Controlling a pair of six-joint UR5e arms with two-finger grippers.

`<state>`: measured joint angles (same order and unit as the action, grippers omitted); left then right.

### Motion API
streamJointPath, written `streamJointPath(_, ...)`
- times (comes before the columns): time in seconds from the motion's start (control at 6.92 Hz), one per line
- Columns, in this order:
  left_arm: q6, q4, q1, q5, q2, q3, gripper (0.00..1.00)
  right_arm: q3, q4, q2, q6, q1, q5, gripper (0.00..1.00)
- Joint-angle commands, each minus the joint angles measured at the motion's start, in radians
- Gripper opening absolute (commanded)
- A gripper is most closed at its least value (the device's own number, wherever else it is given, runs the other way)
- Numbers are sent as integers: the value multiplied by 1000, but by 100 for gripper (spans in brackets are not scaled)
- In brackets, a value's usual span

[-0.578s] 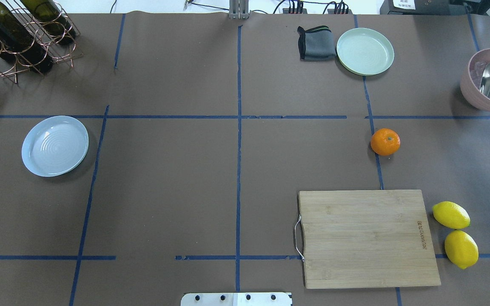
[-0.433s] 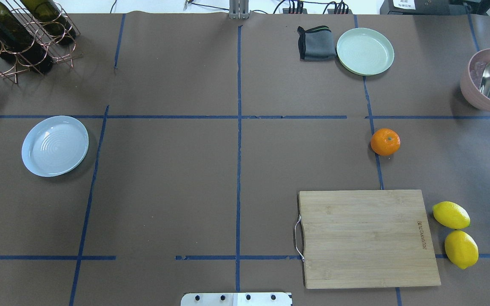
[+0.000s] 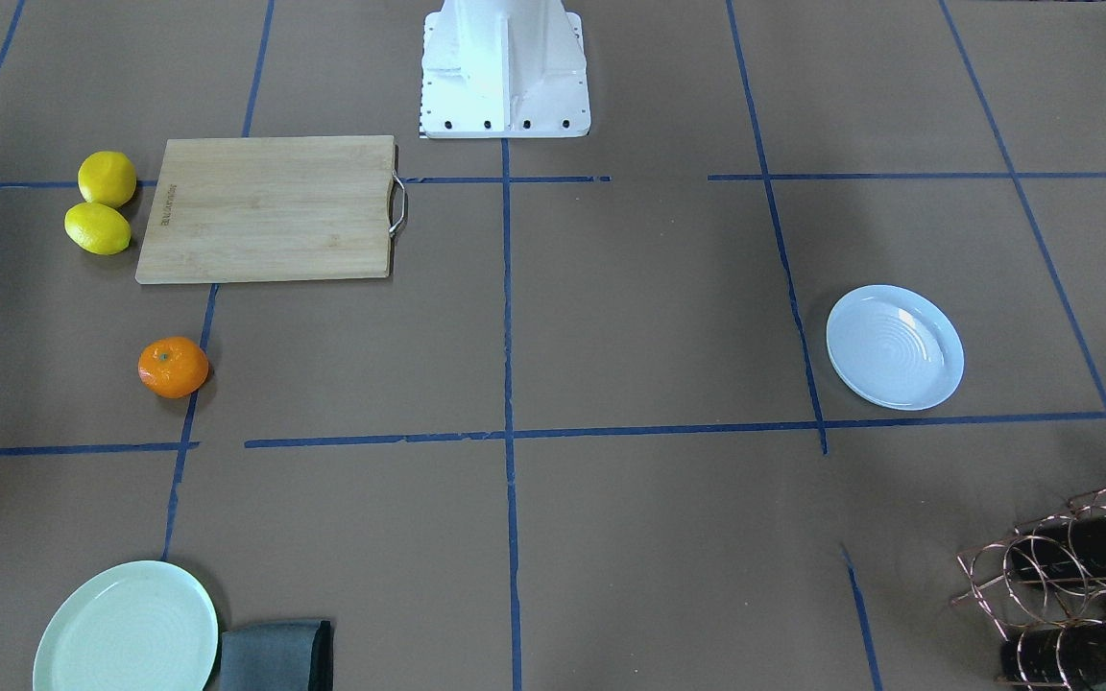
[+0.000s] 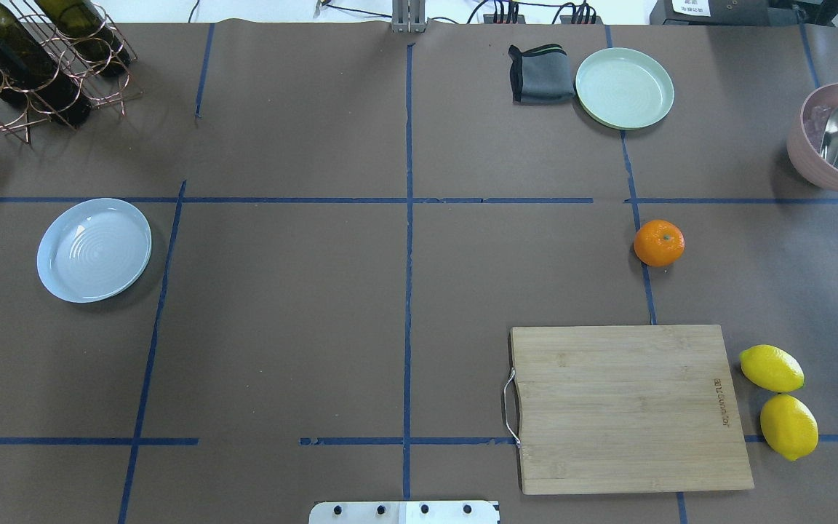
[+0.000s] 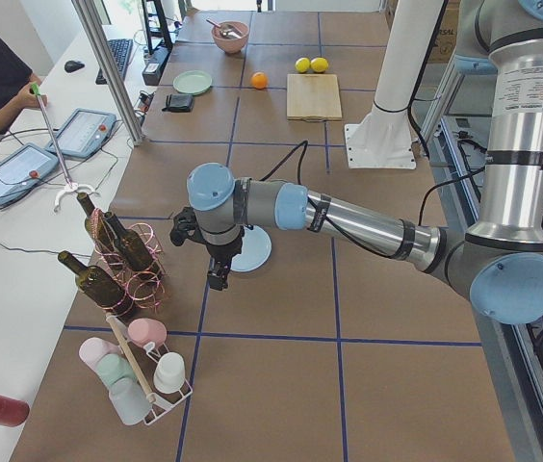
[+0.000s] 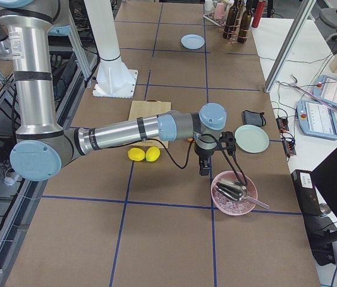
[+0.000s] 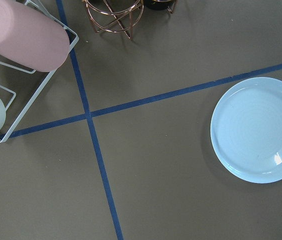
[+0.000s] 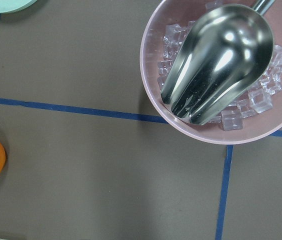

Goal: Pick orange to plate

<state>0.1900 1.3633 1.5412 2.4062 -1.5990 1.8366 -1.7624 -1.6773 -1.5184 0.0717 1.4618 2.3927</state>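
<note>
Orange [image 4: 658,242] near the right gripper [image 6: 204,170], outside its jaws

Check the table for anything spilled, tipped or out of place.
Nothing stands out. The orange sits alone on the table, the plate is empty and flat, the cutting board lies flat with two lemons beside it, and the ice is inside the pink bowl with the scoop.
</note>
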Motion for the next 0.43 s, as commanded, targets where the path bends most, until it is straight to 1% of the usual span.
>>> streamJointPath(0.0,3,89,0,31,16,-35,100,-2,1,-12,-1,0,22,100)
streamJointPath(0.14,-24,168,-59,77,7,-66,100,3,5,-26,-4,0,28,100)
streamJointPath(0.29,-179,315,-185,76,1,-126,100,-5,7,-26,-3,-1,26,100)
